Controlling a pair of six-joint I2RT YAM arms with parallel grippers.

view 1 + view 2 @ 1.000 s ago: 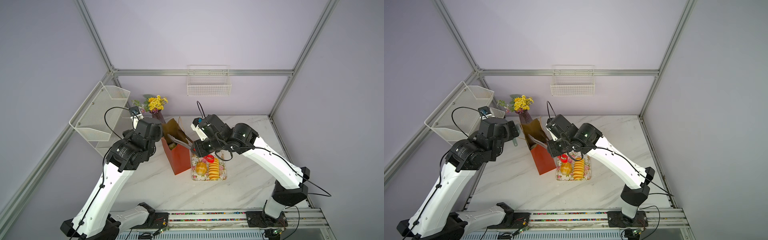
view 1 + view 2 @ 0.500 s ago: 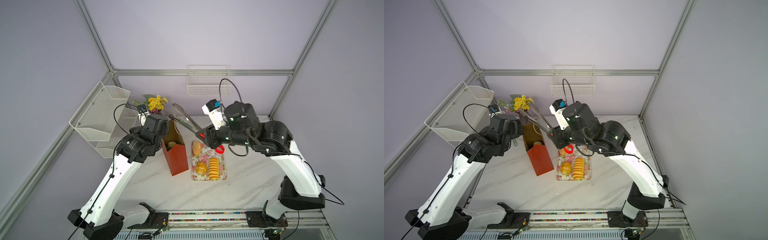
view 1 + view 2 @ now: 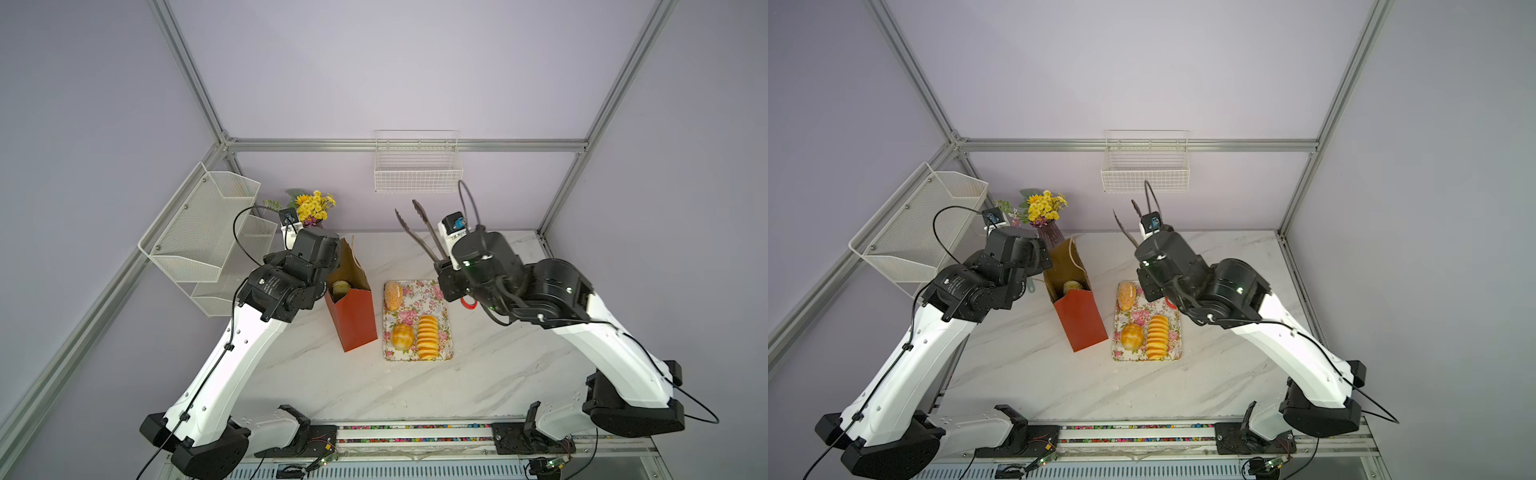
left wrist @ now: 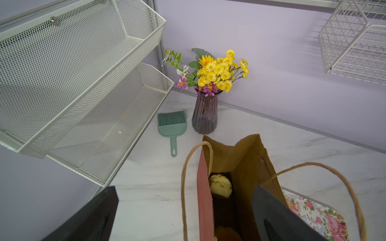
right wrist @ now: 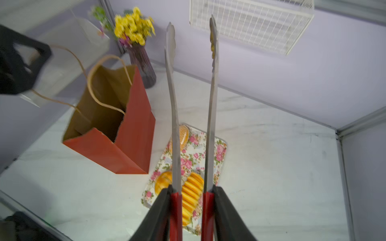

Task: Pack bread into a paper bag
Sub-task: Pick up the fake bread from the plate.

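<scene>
My right claw (image 5: 192, 188) is clenched on the red handles of the tongs (image 5: 173, 104). Their blades are parted, raised clear of everything and carrying nothing. My left claw (image 4: 184, 192) is spread wide at the mouth of the paper bag (image 3: 353, 320), both fingers outside it, not pinching it. Two pieces of bread are already down in the bag, a pale bun (image 4: 220, 185) and an orange one (image 4: 227, 234) that I can barely see. Three are left on the floral tray (image 3: 434, 296) just beside the bag: a round bun (image 3: 402, 336) on the bag side, a long ribbed loaf (image 3: 428, 336) touching it on the side away from the bag, and a speckled oval (image 3: 392, 295) apart from them, also on the bag side. I judge all three light, but their glossy crusts will likely slide on bare metal blades, and the round one may roll. I would take each across its widest middle with a gentle squeeze. On the ribbed loaf I would seat the blades in a groove at mid-length. The bag looks thin and tall, so I expect it to tip easily.
</scene>
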